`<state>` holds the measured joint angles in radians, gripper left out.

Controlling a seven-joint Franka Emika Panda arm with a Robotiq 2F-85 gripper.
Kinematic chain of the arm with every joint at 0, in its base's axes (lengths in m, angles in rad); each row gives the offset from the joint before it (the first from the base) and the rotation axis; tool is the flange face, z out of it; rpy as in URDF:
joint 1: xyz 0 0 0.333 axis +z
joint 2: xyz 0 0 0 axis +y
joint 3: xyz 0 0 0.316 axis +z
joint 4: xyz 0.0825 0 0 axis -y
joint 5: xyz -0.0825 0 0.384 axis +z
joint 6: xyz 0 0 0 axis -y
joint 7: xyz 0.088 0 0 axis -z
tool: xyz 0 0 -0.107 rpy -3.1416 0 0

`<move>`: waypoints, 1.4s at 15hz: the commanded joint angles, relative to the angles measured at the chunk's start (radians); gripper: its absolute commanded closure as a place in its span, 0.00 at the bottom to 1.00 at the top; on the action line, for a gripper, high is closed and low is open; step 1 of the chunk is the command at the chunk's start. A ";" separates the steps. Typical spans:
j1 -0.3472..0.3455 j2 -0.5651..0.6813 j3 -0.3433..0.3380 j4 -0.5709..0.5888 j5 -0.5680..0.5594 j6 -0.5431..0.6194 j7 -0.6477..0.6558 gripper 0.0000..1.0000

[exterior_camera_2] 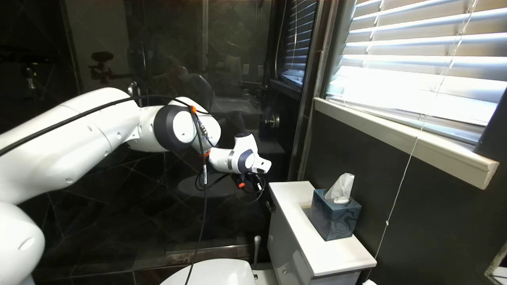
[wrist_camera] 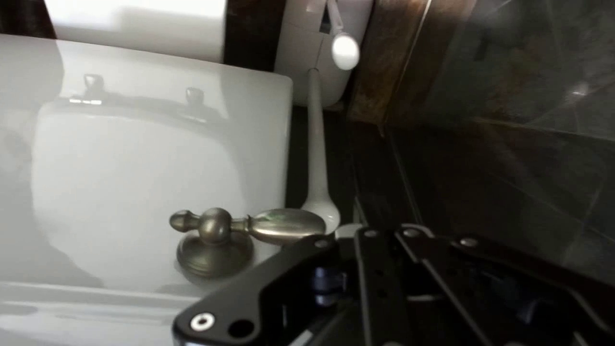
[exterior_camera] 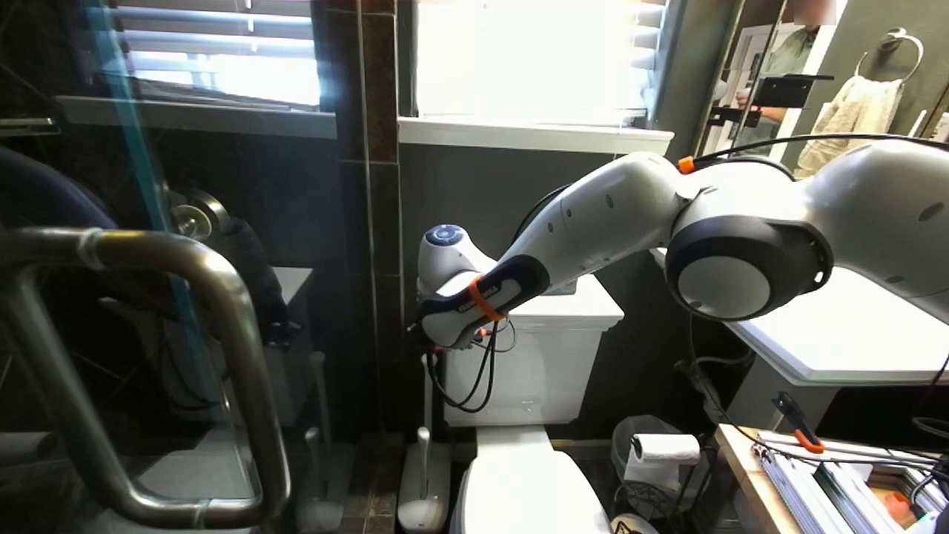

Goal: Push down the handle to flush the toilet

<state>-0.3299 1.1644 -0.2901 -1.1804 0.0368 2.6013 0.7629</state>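
The handle (wrist_camera: 288,226) is a short metal lever on a round base, level across the front of the white toilet (wrist_camera: 144,168) tank in the wrist view. It is small and dark at the tank's corner in an exterior view (exterior_camera_2: 271,206); the arm hides it in an exterior view. The toilet also shows in both exterior views (exterior_camera: 545,371) (exterior_camera_2: 336,257). My gripper (wrist_camera: 384,221) looks shut and empty, just beyond the lever's free end. A finger link overlaps the lever's tip in the picture; I cannot tell whether they touch. My gripper (exterior_camera_2: 258,184) is above and beside the handle.
A blue tissue box (exterior_camera_2: 334,217) stands on the tank lid. A white toilet brush (wrist_camera: 317,158) stands on the floor beside the tank. The dark glass shower wall (wrist_camera: 504,168) is close on the gripper's far side. A metal door bar (exterior_camera: 245,356) is in the foreground.
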 commanded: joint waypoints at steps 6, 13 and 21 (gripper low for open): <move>-0.038 -0.463 0.130 -0.431 0.061 -0.113 -0.355 0.60; -0.021 -0.812 0.090 -0.735 0.025 -0.378 -0.702 0.12; 0.041 -1.144 0.068 -0.987 -0.156 -0.513 -0.899 0.00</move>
<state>-0.3180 0.1601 -0.2089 -2.0484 -0.0552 2.1012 -0.0807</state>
